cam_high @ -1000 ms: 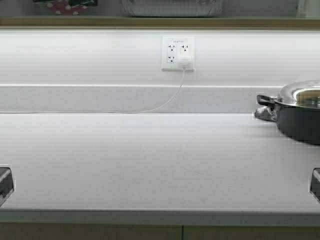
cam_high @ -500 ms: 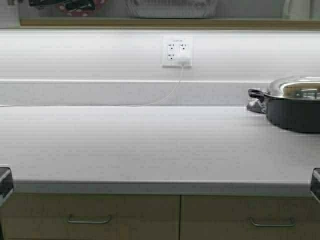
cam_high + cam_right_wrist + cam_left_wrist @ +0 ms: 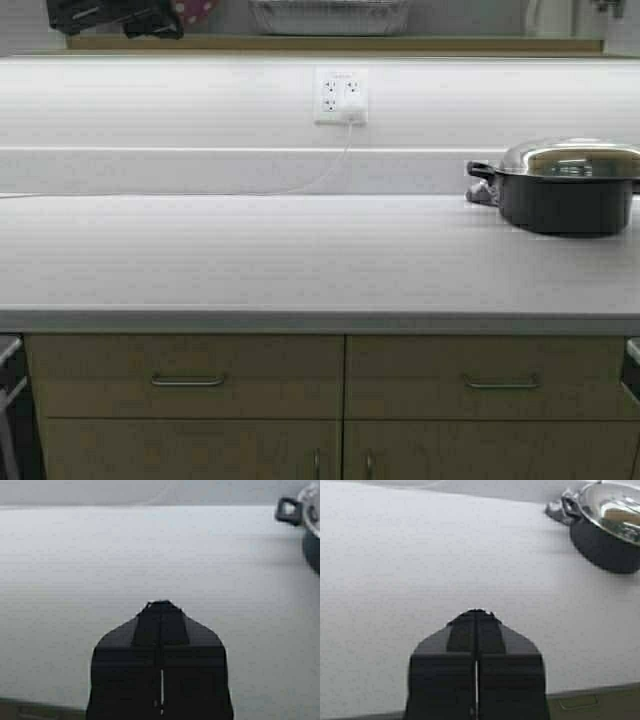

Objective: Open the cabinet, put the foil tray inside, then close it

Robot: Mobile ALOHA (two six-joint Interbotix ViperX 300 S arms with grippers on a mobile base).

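Observation:
The foil tray (image 3: 330,15) sits inside the cabinet at the top middle of the high view; only its ribbed silver lower side shows. Of the cabinet I see the tan bottom edge (image 3: 420,44) and the open space above it. Its open doors show in part at the top left and right edges. My left gripper (image 3: 476,613) is shut and holds nothing, high over the front of the counter. My right gripper (image 3: 161,603) is shut and empty too. In the high view my left gripper shows at the top left, level with the tray, and my right gripper is out of view.
A dark pot with a steel lid (image 3: 565,187) stands on the white counter (image 3: 260,250) at the right. A wall outlet (image 3: 341,96) has a cord running left. Drawers (image 3: 188,378) with horizontal handles lie below. The left gripper is in front of the cabinet's left.
The robot has driven backward: the counter, pot and outlet have shifted up and left in the high view, and the drawers and base cabinet doors below have come into sight. Both grippers stay shut.

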